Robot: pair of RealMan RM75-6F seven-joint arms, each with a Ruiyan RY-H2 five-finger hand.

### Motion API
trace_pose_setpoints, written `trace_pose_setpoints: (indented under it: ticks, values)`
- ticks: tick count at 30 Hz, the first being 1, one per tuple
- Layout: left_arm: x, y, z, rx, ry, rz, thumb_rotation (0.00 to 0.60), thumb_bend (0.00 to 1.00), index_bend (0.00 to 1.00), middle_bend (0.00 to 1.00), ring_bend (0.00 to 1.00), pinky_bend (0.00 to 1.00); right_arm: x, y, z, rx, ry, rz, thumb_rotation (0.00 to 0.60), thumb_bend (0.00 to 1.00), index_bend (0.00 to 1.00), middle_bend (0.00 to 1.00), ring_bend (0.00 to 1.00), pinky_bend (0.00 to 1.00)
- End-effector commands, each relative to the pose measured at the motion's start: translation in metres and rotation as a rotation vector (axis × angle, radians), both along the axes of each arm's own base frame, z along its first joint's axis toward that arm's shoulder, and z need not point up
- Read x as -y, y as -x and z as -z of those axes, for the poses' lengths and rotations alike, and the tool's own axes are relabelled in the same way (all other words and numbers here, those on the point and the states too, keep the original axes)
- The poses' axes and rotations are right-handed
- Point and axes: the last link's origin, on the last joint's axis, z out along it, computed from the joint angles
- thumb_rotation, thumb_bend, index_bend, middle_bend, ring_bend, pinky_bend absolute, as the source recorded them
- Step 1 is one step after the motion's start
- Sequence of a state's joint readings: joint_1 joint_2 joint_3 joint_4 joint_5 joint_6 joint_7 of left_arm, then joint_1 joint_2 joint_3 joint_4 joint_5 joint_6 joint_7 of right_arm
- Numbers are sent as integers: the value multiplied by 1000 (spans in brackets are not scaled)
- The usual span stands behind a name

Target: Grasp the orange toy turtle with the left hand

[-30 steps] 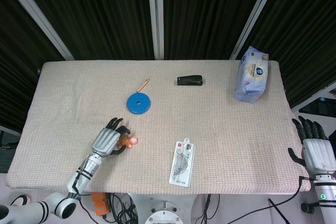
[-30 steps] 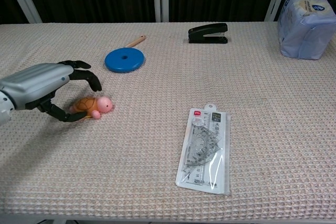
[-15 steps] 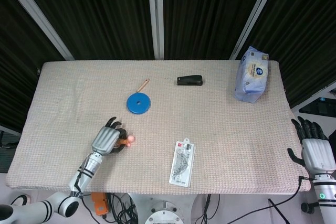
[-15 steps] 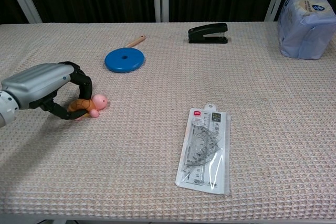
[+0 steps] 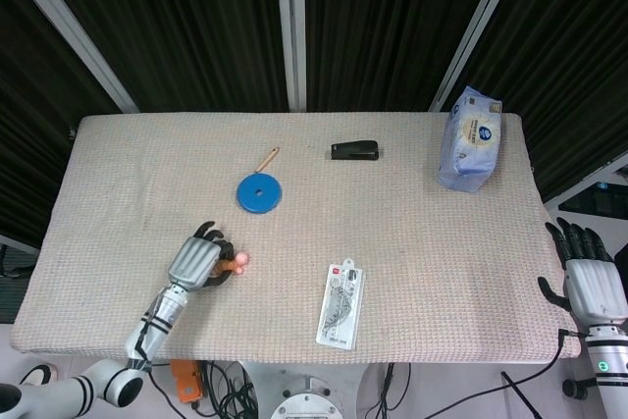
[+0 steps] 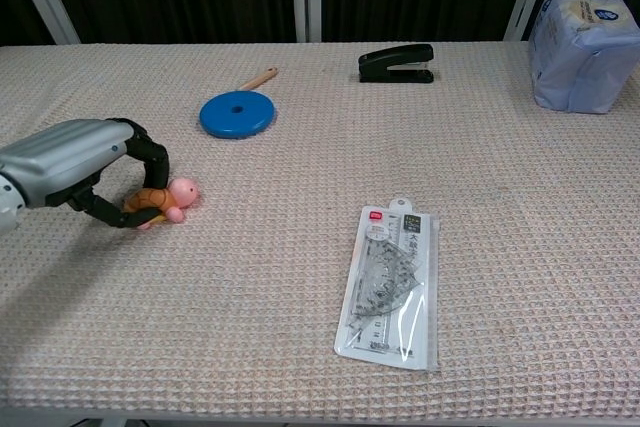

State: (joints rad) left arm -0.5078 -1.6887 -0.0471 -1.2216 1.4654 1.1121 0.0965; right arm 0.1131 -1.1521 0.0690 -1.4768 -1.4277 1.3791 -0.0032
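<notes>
- The bench (image 5: 412,242), covered in a beige woven cloth, fills the middle of both views.
- A pale blue packet (image 5: 470,138) stands at the upper right of the frame.
- The left hand (image 6: 75,162) lies at the lower left, its dark fingers (image 6: 150,155) curled round the orange toy turtle (image 6: 160,203), gripping it; the turtle's pink head pokes out to the right. Whether the turtle is lifted off the cloth is hard to tell.
- The right hand (image 5: 589,277) hangs off the bench's lower right edge, fingers apart, holding nothing.
- A packaged set square (image 6: 392,282) lies at lower centre.
- A blue disc (image 6: 236,113) sits above the turtle.
- A black stapler (image 6: 397,62) rests at upper centre.
</notes>
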Motion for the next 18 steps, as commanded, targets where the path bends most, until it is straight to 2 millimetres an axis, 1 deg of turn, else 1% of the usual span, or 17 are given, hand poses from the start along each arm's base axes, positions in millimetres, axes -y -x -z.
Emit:
trace_pose_setpoints:
  ticks: [1,3,6,7,9,11,14,16,18]
  values:
    - [4,8,-24,-46,-81,5,600,173,101,0,0,4,-1,-1,1,4,-3,1,600,246,0,0,0,0]
    - [6,17,-37,-85,-121,-17,600,170,101,0,0,0,-3,-4,1,11,-4,-9,600,247,0,0,0,0]
    - [15,29,-67,-102,-187,-60,600,169,101,0,0,0,-4,-9,2,25,3,-29,600,246,0,0,0,0]
    - [21,34,-81,-97,-213,-76,600,170,101,0,0,0,-4,-10,4,30,3,-34,600,245,0,0,0,0]
    - [31,43,-101,-91,-241,-97,600,170,101,0,0,0,-4,-11,10,37,-8,-36,600,245,0,0,0,0]
    - [43,58,-120,-97,-251,-125,600,170,101,0,0,0,-5,-11,19,38,-35,-34,600,244,0,0,0,0]
    - [58,76,-140,-99,-263,-158,600,169,101,0,0,0,-4,-12,27,34,-60,-39,600,244,0,0,0,0]
    - [66,85,-149,-103,-283,-170,600,169,101,0,0,1,-3,-14,28,30,-58,-48,600,243,0,0,0,0]
    - [70,89,-152,-95,-303,-176,600,169,101,0,0,5,-1,-17,27,26,-55,-56,600,243,0,0,0,0]
